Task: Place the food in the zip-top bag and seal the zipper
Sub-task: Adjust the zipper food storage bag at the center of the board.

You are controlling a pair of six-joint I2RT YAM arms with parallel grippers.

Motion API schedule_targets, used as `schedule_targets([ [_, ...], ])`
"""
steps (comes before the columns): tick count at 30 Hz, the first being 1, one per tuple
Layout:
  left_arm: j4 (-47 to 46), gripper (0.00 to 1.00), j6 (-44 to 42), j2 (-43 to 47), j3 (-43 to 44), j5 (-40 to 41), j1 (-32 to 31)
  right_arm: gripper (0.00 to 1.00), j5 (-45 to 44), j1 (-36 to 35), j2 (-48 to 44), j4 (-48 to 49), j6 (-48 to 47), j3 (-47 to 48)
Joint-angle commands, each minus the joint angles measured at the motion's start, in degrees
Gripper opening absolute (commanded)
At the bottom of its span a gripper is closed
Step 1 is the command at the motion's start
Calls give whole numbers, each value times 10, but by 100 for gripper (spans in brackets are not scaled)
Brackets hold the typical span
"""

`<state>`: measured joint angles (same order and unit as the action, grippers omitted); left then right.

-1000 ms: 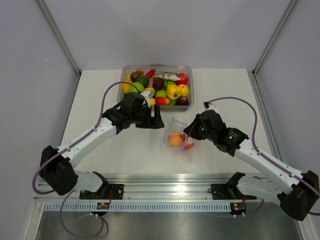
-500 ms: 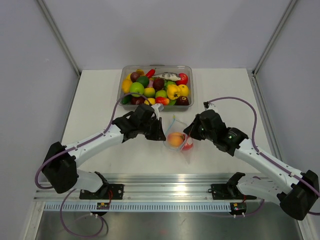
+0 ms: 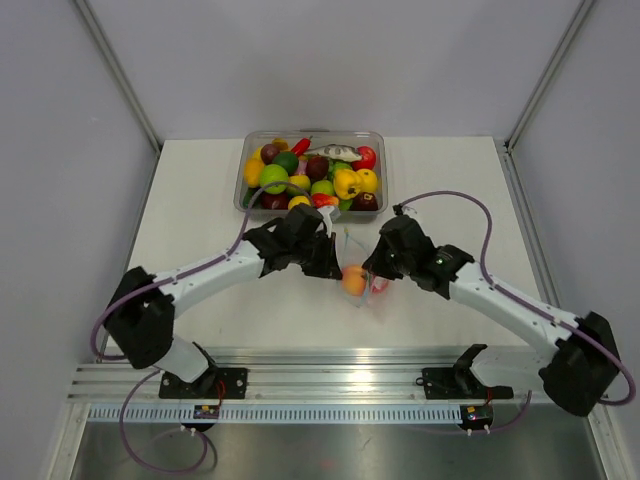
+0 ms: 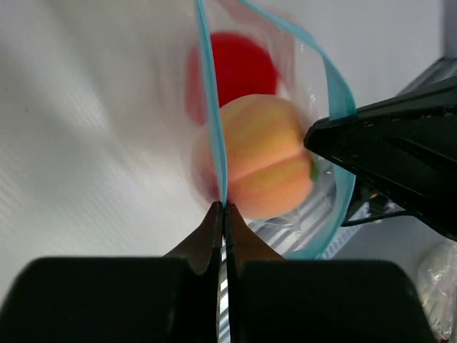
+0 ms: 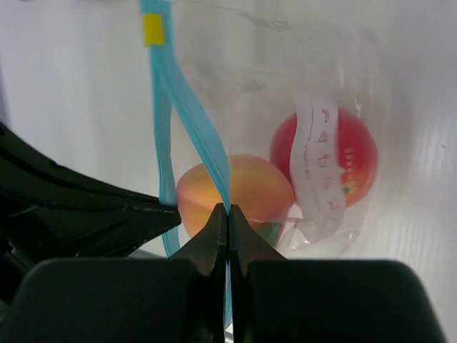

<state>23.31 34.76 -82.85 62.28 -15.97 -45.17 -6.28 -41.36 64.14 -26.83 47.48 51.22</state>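
Top external view: left arm has joined the right at the bag mouth

Over the last second the left arm swung away from the clear rigid rectangular tub [image 3: 330,133], now behind its gripper. It came in over the white table [image 3: 190,200] to the small crinkly clear zip-top bag [image 5: 271,64]. Left gripper [image 4: 222,207] is now closed tight on one lip of the teal-blue zipper strip [image 4: 210,107]. Right gripper [image 5: 228,209] is pinched on the facing lip, directly across from it. That reads as loading finished and sealing begun, though the two lips stand apart ahead of the left fingers, so the mouth is open.

The tub holds a heap of mixed glossy toy fruits and vegetables [image 3: 310,175]. The bag, held just beyond both sets of fingertips, contains two pieces: a glossy orange-pink peach [image 4: 260,168] nearest the jaws and a round red fruit [image 5: 360,153] deeper in, beside a white printed label [image 5: 320,157]
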Motion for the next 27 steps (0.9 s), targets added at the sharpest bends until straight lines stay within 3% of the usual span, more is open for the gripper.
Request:
schedule_targets([
  [1,-13,0,7,-29,-27,-33,-16,0,3,-8,57,-3,5,-24],
  [9,19,0,-22,58,41,-16,-25,0,-21,-16,-53,-27,-12,27],
  [27,53,0,-22,-61,68,30,-68,0,29,-61,-49,49,-9,22],
])
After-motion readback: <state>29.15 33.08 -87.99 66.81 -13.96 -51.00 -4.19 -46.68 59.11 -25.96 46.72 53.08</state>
